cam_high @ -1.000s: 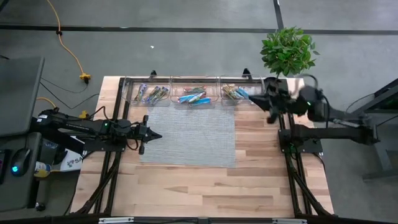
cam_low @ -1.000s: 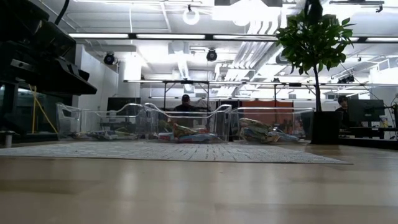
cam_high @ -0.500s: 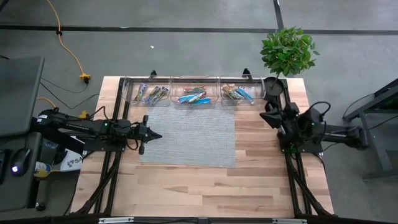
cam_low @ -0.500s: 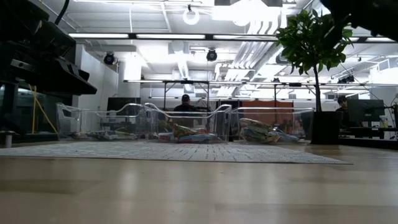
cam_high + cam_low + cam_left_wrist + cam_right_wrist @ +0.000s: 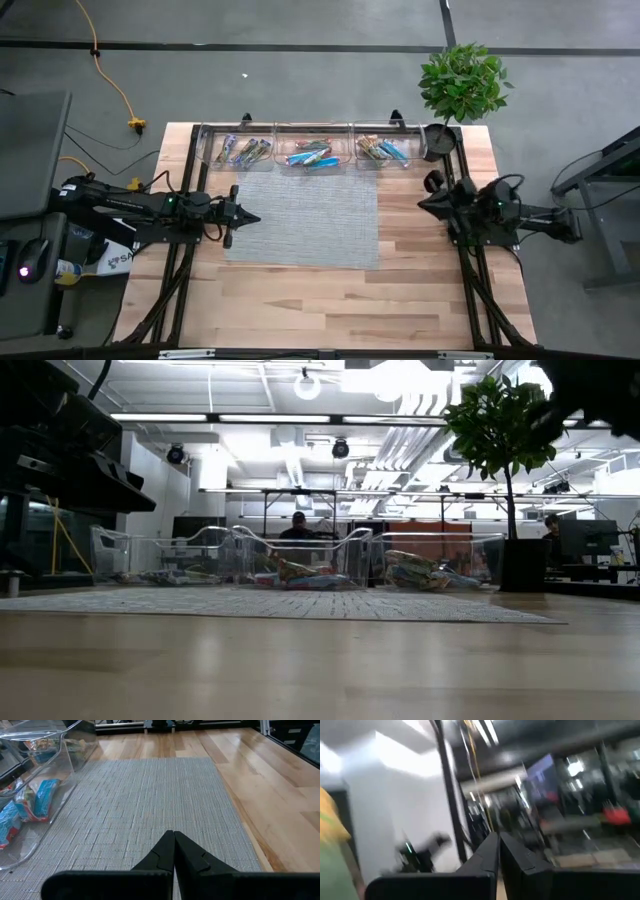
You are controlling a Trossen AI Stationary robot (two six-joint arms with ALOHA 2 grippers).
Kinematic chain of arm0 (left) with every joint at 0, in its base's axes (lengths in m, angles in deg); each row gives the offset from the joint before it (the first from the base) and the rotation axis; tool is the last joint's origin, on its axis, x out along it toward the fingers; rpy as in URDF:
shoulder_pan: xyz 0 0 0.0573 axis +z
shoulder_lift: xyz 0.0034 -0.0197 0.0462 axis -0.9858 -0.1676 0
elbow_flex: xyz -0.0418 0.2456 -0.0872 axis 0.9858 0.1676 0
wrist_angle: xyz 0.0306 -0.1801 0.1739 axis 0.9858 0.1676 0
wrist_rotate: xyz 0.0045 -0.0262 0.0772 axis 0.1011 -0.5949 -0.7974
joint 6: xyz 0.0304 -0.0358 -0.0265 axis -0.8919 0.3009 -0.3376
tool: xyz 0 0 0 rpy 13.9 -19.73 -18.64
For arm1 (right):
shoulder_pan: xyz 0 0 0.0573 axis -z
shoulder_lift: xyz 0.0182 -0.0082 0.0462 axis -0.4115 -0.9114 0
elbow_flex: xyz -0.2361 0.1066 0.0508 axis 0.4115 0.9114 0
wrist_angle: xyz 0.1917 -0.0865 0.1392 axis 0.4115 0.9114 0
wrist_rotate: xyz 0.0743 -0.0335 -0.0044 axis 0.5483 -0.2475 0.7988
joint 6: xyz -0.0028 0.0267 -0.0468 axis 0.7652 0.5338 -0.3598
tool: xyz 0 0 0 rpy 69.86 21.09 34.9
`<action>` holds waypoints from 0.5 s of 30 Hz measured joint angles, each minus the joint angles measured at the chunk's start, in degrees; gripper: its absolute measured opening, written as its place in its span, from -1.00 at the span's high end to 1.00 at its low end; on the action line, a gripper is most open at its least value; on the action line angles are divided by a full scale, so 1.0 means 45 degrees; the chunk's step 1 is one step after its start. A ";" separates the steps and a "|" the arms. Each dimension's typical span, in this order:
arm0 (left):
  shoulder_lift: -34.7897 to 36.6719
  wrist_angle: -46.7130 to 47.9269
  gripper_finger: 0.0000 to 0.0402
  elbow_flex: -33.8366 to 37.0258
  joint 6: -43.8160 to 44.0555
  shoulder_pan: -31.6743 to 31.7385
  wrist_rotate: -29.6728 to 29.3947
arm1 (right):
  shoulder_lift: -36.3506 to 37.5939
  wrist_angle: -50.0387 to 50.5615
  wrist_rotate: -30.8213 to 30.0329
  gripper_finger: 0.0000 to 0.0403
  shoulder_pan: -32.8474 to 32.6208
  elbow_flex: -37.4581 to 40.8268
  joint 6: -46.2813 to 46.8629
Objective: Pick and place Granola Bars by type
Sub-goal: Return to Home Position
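The granola bars lie in three clear bins along the table's far edge: the left bin (image 5: 238, 149), the middle bin (image 5: 311, 153) and the right bin (image 5: 381, 150). In the low view the bins (image 5: 300, 557) stand behind the grey mat. My left gripper (image 5: 255, 218) is shut and hovers over the mat's left edge; its wrist view shows the shut fingertips (image 5: 173, 836) above the weave and a bin with blue bars (image 5: 37, 800) beside them. My right gripper (image 5: 424, 203) is shut, raised near the table's right side, pointing toward the left arm (image 5: 422, 851).
A grey woven mat (image 5: 305, 217) covers the table's middle. A potted plant (image 5: 461, 85) stands at the far right corner with a dark pot (image 5: 439, 140) beside the right bin. Bare wood lies near and right of the mat. A person (image 5: 297, 526) sits in the room behind.
My right arm has drawn back from the far right bin toward the table's near side and folded in over its base at the right edge, its gripper swinging level and staying shut. The left arm and the bars have kept still.
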 joint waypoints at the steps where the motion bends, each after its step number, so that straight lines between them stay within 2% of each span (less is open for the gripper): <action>1: 0.0005 0.0004 1.00 -0.0005 0.0005 0.0000 -0.0001 | -0.0009 0.0659 -0.0018 1.00 0.0000 0.0000 -0.0318; 3: 0.0004 0.0000 1.00 -0.0001 0.0005 0.0000 0.0004 | -0.0095 0.1865 -0.0181 1.00 0.0000 0.0000 -0.1004; 7: 0.0005 0.0005 1.00 0.0000 0.0005 0.0000 0.0004 | -0.0072 0.4660 -0.1547 1.00 0.0000 0.0000 -0.1245; 12: 0.0000 0.0005 1.00 -0.0004 0.0005 0.0000 0.0004 | -0.0100 0.5490 -0.2648 1.00 0.0000 0.0000 -0.1790; 15: 0.0000 0.0003 1.00 0.0000 0.0005 0.0000 0.0004 | -0.0156 0.5531 -0.2750 1.00 0.0000 0.0000 -0.2074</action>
